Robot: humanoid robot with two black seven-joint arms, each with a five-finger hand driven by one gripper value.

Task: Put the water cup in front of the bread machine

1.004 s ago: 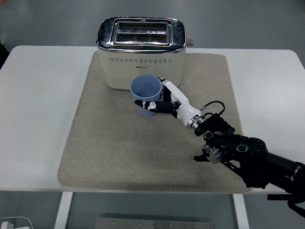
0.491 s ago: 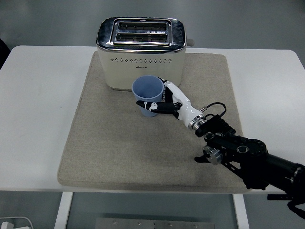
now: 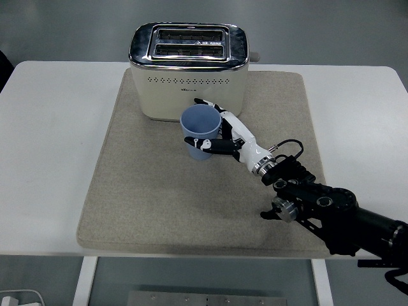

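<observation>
A light blue water cup point(image 3: 200, 130) stands upright on the beige mat point(image 3: 146, 191), just in front of the cream and chrome bread machine point(image 3: 189, 69). My right hand point(image 3: 217, 132) reaches in from the lower right and its white fingers wrap the cup's right side, thumb across the front, other fingers behind. The cup's base looks to rest on the mat. The cup's lower right side is hidden by the hand. My left arm does not show.
The mat covers the middle of the white table point(image 3: 51, 140). The right arm's black forearm point(image 3: 331, 210) lies over the mat's near right corner, with a black cable looping at the wrist.
The hand and the cup have shifted slightly to the right and a little toward me. The fingers behind the cup show more spread than before.
</observation>
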